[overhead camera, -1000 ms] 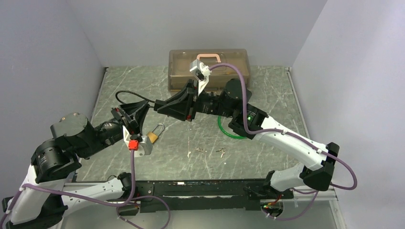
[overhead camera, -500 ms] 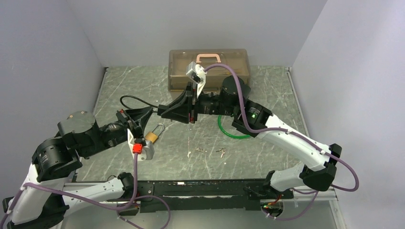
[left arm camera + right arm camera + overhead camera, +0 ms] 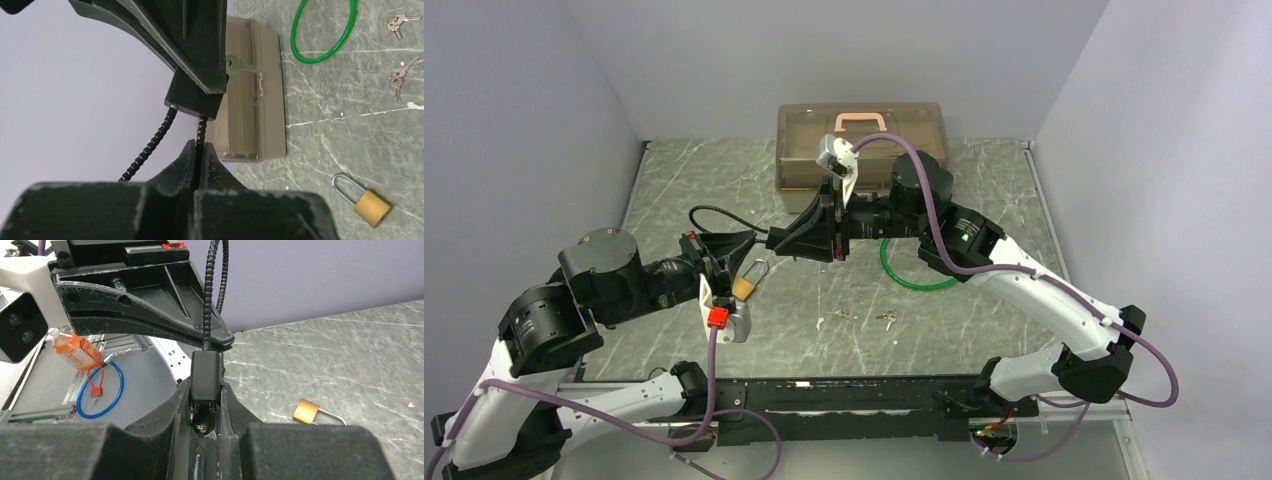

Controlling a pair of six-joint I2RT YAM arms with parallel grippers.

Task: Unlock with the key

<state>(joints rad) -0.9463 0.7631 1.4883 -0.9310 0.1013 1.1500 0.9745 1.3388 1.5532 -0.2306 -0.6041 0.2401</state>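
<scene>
My right gripper clamps the black rectangular cable-lock body; my left gripper pinches its black ribbed cable. Translucent brown plastic box: contents indiscernible.

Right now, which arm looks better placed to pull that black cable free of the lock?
Probably left. The left gripper is shut on the black cable beside the lock body, while the right gripper clamps that body and can anchor it.

A robotics lab cell: plain pale partition walls box in a marble-patterned desk, a black mounting rail along its near edge.
</scene>
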